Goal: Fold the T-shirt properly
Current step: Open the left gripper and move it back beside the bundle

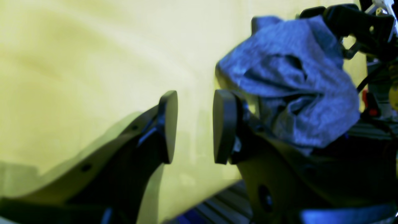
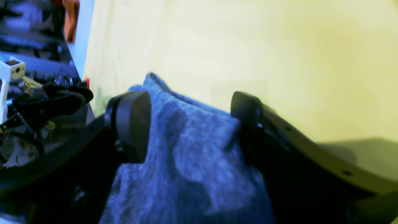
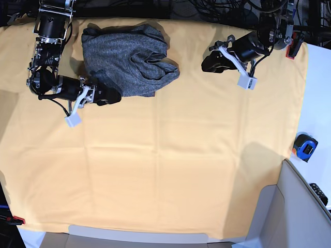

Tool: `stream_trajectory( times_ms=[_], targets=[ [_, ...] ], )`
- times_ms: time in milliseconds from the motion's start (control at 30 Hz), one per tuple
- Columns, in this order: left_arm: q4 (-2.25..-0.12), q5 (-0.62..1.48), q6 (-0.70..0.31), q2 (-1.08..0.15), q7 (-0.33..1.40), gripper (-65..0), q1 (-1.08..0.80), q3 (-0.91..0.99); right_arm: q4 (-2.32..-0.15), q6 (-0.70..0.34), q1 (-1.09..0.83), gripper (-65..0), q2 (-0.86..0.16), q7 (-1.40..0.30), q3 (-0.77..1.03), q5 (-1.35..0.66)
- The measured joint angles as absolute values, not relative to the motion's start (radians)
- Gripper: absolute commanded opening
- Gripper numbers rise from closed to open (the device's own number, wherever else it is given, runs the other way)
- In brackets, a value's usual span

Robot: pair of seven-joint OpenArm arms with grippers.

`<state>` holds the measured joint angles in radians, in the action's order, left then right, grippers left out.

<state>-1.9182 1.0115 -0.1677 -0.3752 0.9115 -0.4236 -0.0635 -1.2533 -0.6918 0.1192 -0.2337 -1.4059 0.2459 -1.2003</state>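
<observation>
The T-shirt [image 3: 126, 59] is a dark-grey heathered heap, crumpled at the far left of the yellow-orange cloth [image 3: 165, 155]. My right gripper [image 3: 115, 96] sits at the heap's near-left edge. In the right wrist view its fingers [image 2: 133, 124] stand wide apart, with T-shirt [image 2: 192, 149] fabric lying between them. My left gripper [image 3: 207, 63] hovers to the right of the heap, apart from it. In the left wrist view the left gripper [image 1: 196, 127] is open with nothing between its pads [image 1: 169, 124]. There the T-shirt [image 1: 289, 84] bulges beyond the right finger.
The yellow-orange cloth covers nearly the whole table. A blue and black tape measure [image 3: 305, 147] lies on the white surface past the cloth's right edge. A grey panel [image 3: 289, 206] fills the near right corner. Cables and frame parts run along the far edge.
</observation>
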Motion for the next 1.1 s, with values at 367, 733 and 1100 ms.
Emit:
stream_trajectory(
  times_ms=[367, 733, 1100],
  targets=[
    [-1.918, 1.015, -0.168, -0.376, 0.986, -45.5, -0.49, -0.065, -1.255, -0.697, 0.104, -56.4, -0.238, -1.393, 0.183, -1.137],
    [-1.96, 1.052, -0.432, -0.339, 1.308, -39.3, -0.394, -0.069, -1.257, -0.7, 0.109, -62.6, -0.235, -1.391, 0.183, -1.11],
    [-1.741, 1.099, -0.443, -0.264, 1.388, -34.0, -0.263, -0.13, -1.257, -0.7, 0.108, -62.6, -0.237, -1.39, 0.185, -1.11]
  ],
)
